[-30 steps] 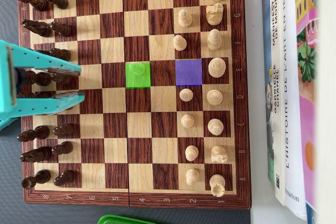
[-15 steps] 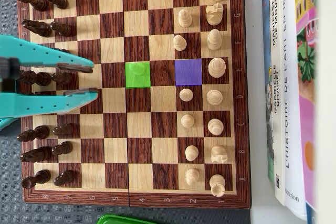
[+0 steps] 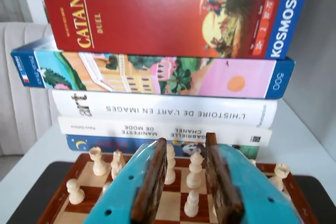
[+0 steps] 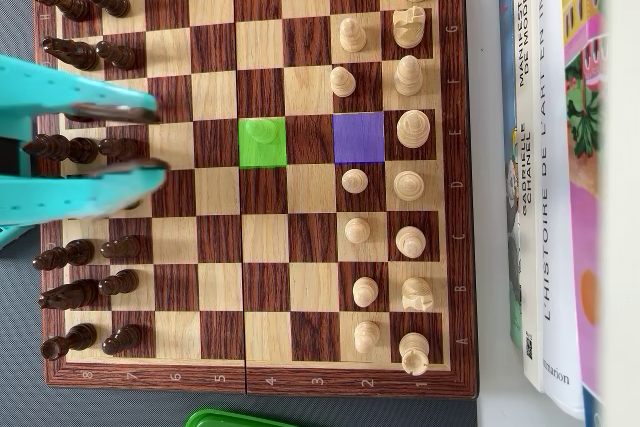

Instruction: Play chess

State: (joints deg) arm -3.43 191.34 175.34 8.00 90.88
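We see a wooden chessboard (image 4: 255,267) with dark and light squares lying flat, its files running left to right in the overhead view. The dark pieces (image 4: 85,297) stand in 2 columns along the board's left edge, several hidden in part. The light pieces (image 4: 410,242) stand in 2 columns at the right: 8 on the outer column, 7 pawns on the inner one. 1 square (image 4: 358,137) in the pawn column is tinted purple and bare. 2 squares to its left, a square (image 4: 262,152) is tinted green, and a pawn (image 4: 263,131) stands on it, tinted green too. In the wrist view, light pieces (image 3: 97,161) stand upright on the board's far side.
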